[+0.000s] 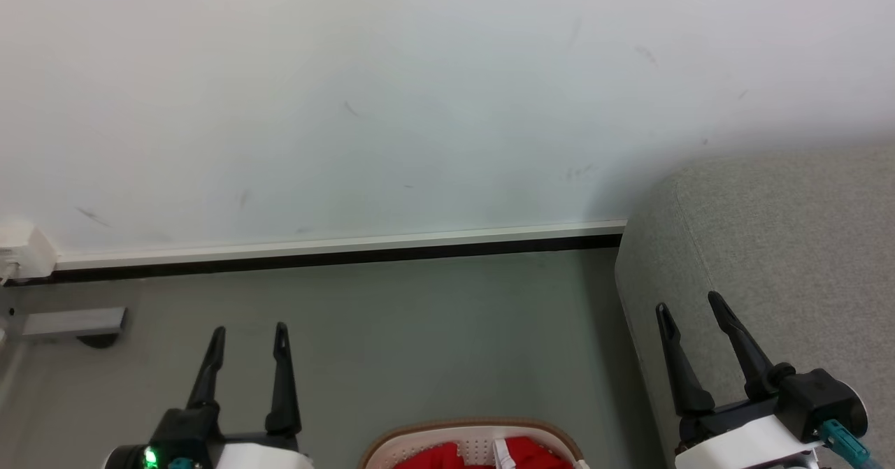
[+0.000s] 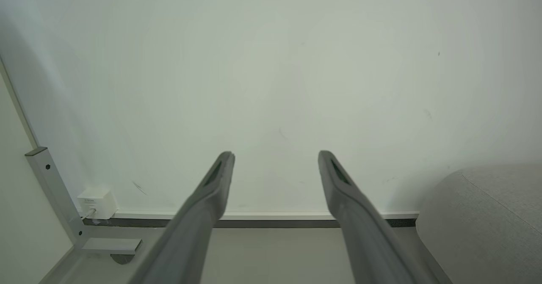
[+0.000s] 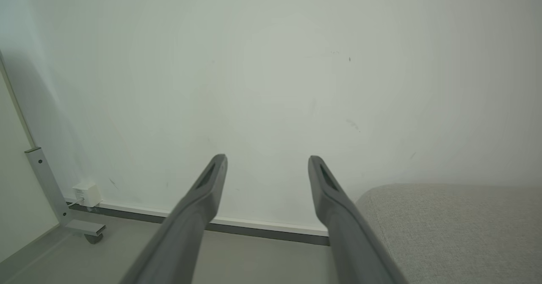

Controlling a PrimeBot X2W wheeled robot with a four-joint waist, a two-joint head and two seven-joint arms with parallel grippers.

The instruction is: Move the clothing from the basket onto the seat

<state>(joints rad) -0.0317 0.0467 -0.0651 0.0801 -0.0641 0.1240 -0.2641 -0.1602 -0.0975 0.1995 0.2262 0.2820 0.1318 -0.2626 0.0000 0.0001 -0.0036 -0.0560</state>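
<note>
Both arms are low and forward, fingers aimed at the wall.
- Left gripper: jaws spread wide, nothing between them.
- Right gripper: also wide and empty, hanging in front of the rounded end of the seat.

We read this as a ready stance. Open jaws suit a grab at loose fabric, and no garment is in hand yet.

The basket stands on the floor between the two grippers, at the bottom edge of the head view, close to our base. The clothing, red with a white strip, lies inside it. The seat is on our right, against the wall and near the basket. We judge this pairing keeps the carry short: lift, swing right, drop.

Hard to make out:
- The basket is cut off by the frame. We see its far brown rim and a patch of perforated wall, so we cannot tell how many garments there are or how they are piled.
- The seat runs off to the right, so we cannot tell how much free cushion there is.
- The wrist cameras face the wall, the skirting and the seat's corner.
- At far left there is a grey metal leg and a small white box on the skirting. Their purpose is unclear.
</note>
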